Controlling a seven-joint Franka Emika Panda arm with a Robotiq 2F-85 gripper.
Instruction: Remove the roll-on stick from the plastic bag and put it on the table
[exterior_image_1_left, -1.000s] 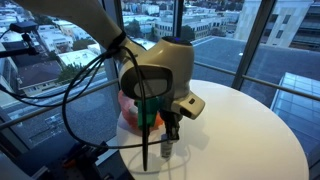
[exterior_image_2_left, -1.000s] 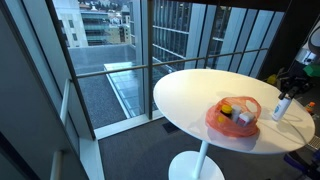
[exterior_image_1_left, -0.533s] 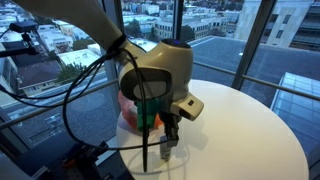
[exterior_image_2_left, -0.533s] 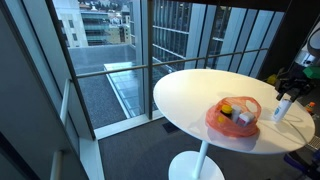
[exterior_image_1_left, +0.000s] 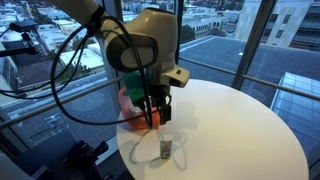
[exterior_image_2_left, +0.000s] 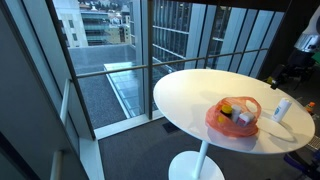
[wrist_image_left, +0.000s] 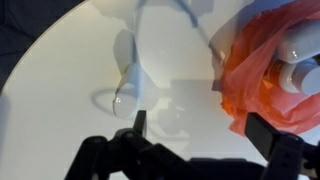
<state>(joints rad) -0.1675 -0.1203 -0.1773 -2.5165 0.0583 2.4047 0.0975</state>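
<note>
The white roll-on stick (exterior_image_1_left: 165, 148) stands upright on the round white table (exterior_image_1_left: 240, 130), free of the gripper; it also shows in an exterior view (exterior_image_2_left: 282, 108) and in the wrist view (wrist_image_left: 130, 75). The orange-red plastic bag (exterior_image_1_left: 128, 106) lies beside it on the table (exterior_image_2_left: 190, 95), and its crumpled edge (wrist_image_left: 262, 75) fills the right of the wrist view. My gripper (exterior_image_1_left: 156, 110) hangs above the stick, open, with nothing between its fingers (wrist_image_left: 200, 128). In an exterior view the gripper (exterior_image_2_left: 290, 70) sits high at the right edge.
Several other items, among them a white bottle (wrist_image_left: 300, 72) and a yellow thing (exterior_image_2_left: 227, 108), remain inside the bag. Black cables (exterior_image_1_left: 70, 80) loop from the arm. Tall glass windows (exterior_image_2_left: 180, 35) surround the table, whose rim (wrist_image_left: 40, 70) curves close by.
The jaws went from shut on the roll-on stick to open, leaving it standing on the table. The arm then lifted up and away from it.
</note>
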